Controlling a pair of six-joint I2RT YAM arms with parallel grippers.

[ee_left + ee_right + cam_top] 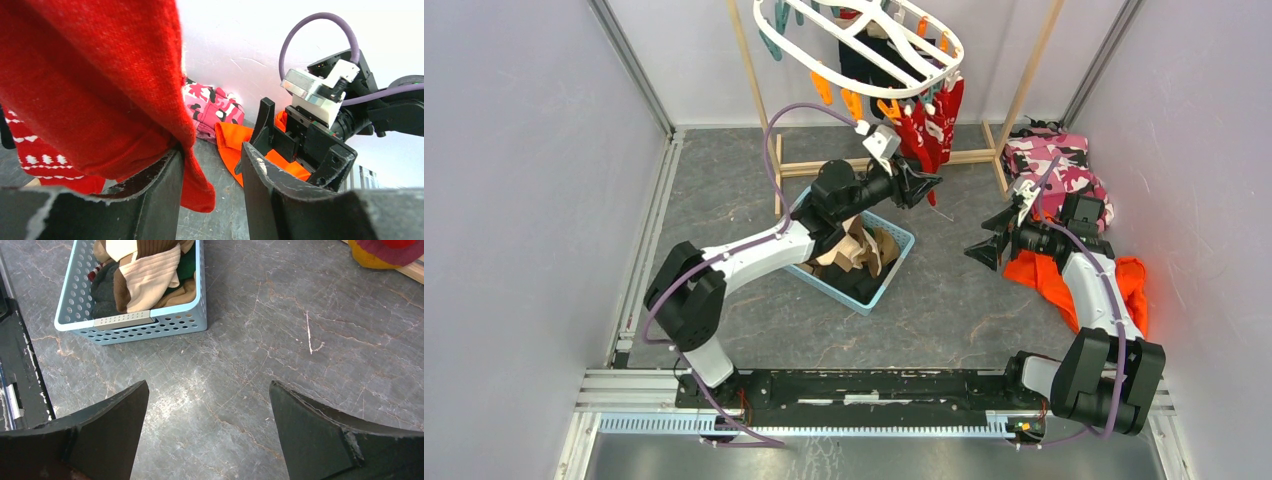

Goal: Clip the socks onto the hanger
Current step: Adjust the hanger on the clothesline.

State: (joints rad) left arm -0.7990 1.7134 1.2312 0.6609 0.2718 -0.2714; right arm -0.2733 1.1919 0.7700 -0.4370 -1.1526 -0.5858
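The red socks (932,125) with white patterns hang from the near right edge of the hanger (956,47), the white oval frame that sits tilted at the top of the overhead view, with orange clips (852,102) along its near rim and teal clips (769,45) at its left end. My left gripper (929,183) reaches up to the bottom of those socks. In my left wrist view the jaws stand parted, with a clear gap between them. Red fabric drapes over one finger (160,185) and its lower tip hangs into the gap, lying against that finger but not pinched from both sides. Below my left forearm sits a pale blue basket (894,265) holding the loose socks (150,275), beige, brown and green ones heaped together. My right gripper (986,245) hovers over the bare grey floor (954,320) to the right of the basket, jaws spread wide with nothing between them, and its camera looks down at the basket's near corner. Behind my right arm lies a pink camouflage garment (1054,165), and a bright orange cloth (1049,275) lies under that arm's wrist. A light wooden rack (1024,90) stands behind the hanger.
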